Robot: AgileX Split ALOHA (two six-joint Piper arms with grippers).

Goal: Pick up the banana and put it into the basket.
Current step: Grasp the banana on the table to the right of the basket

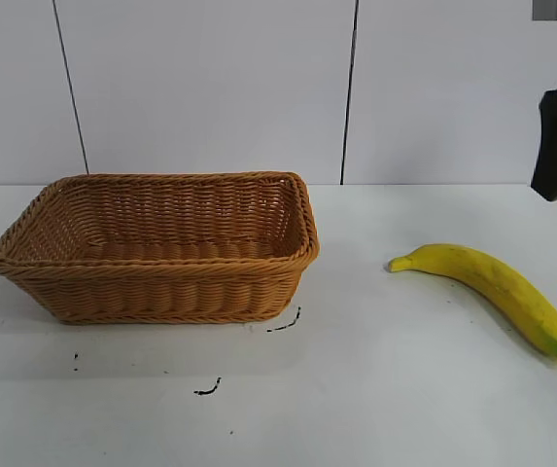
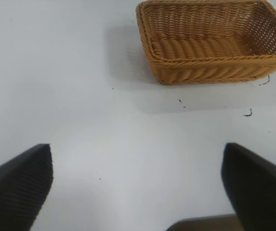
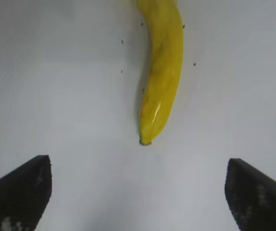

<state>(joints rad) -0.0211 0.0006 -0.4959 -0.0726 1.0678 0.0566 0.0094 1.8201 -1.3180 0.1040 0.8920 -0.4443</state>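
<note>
Exterior view: banana (image 1: pixel 492 289) lies on the table (image 1: pixel 375 389), well right of the empty basket (image 1: pixel 161 248).
Right gripper (image 3: pixel 138 192): I see fingers spread wide, nothing held, above the banana.
Left gripper (image 2: pixel 138 187): parked, fingers apart.
Progress: pick-up and placement both outstanding.

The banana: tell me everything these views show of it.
The banana is long, gently curved and yellow with faint brown specks, unpeeled, with a pale stem end and a dark tip. It lies flat on the white table, to the right of the basket and apart from it in the exterior view. Nothing touches it but the table. The open right gripper hovers above it, fingers clear of it.
</note>
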